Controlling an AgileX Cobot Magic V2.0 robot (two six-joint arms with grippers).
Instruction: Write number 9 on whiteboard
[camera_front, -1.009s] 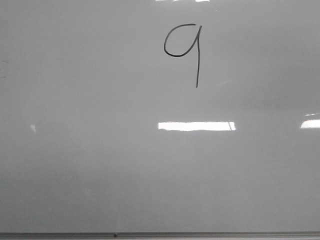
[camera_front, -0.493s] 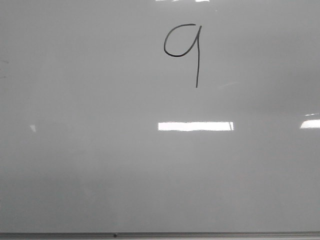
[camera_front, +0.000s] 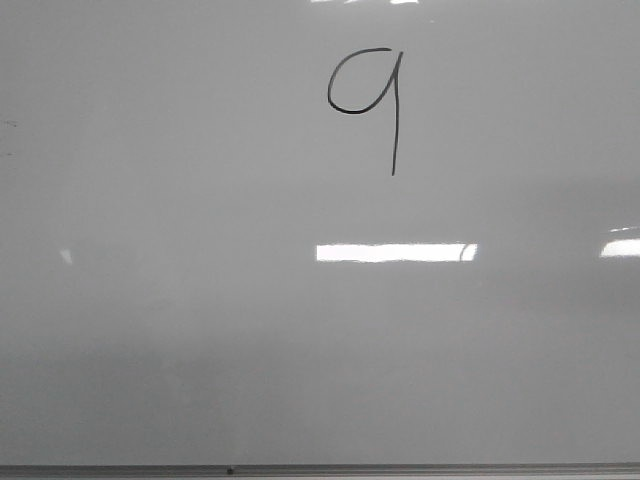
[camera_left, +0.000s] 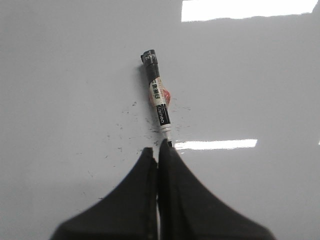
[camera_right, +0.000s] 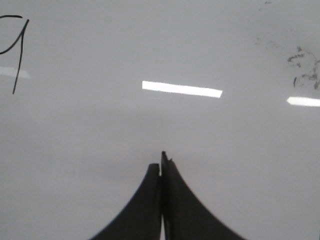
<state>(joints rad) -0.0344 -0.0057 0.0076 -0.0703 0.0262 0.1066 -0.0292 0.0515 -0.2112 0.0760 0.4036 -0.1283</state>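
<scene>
Glossy whiteboard (camera_front: 200, 330) — number 9 (camera_front: 366, 95) up top, glare below

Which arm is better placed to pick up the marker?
Probably the left. The marker lies on the whiteboard just beyond the left gripper, whose fingers are shut. The right gripper shows no marker nearby.

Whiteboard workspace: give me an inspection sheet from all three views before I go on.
Surface: whiteboard, glossy, light glare; grey frame edge along the near side.
Job's things: number 9 drawn in black, loop and straight tail.
Clutter: marker lying on the board; black ink specks around it.
Grippers: left end effector shut, empty, its tip at the marker's end; right end effector shut, empty.
Cables: nothing seen.
Surroundings: nothing seen.
</scene>
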